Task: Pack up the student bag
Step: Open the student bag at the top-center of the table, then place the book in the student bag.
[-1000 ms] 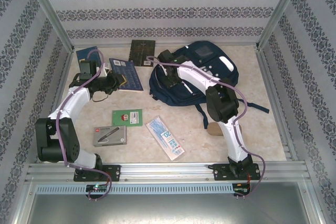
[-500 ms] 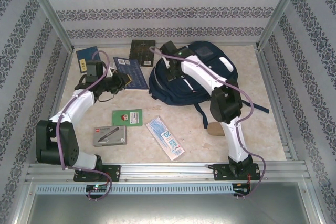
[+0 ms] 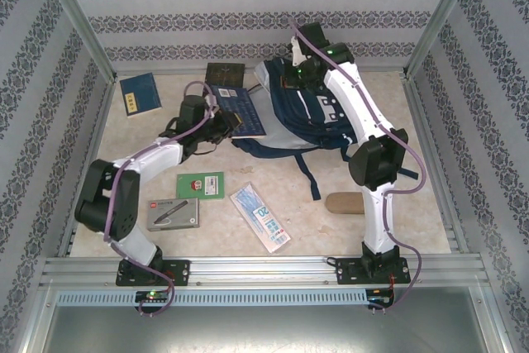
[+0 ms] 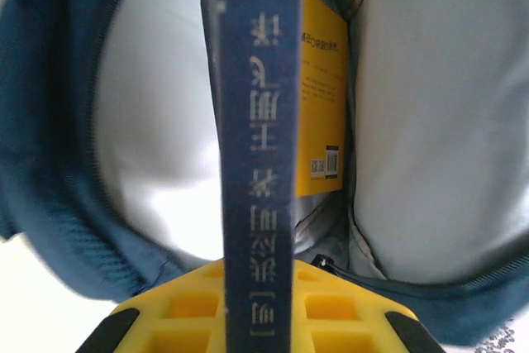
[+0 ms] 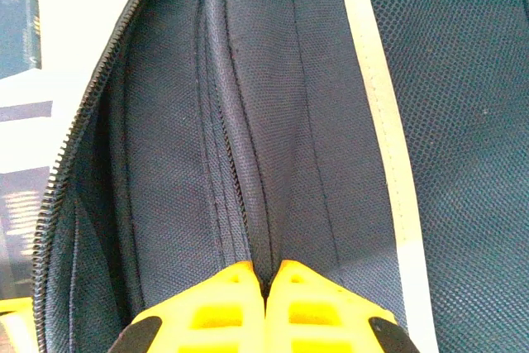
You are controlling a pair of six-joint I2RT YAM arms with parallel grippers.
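The navy student bag [image 3: 307, 115] lies at the back centre, its top edge pulled up. My right gripper [image 3: 299, 70] is shut on a fold of its fabric [image 5: 248, 163], beside the white stripe [image 5: 376, 105] and the open zipper [image 5: 78, 146]. My left gripper [image 3: 221, 124] is shut on a dark blue book [image 3: 241, 110] and holds it at the bag's mouth. In the left wrist view the book's spine [image 4: 258, 146] stands upright between the yellow fingers [image 4: 347, 307], pointing into the open bag [image 4: 50, 163]. A yellow book [image 4: 324, 80] sits inside.
A blue notebook [image 3: 140, 93] lies back left and a dark book [image 3: 223, 73] by the back wall. In front lie a green card [image 3: 200, 184], a grey pencil case [image 3: 173, 213], a tissue pack [image 3: 259, 217] and a brown object [image 3: 343, 202]. Bag straps [image 3: 307, 173] trail forward.
My right gripper has lifted the bag's top up and toward the back wall. My left gripper has carried the blue book rightward to the bag's opening.
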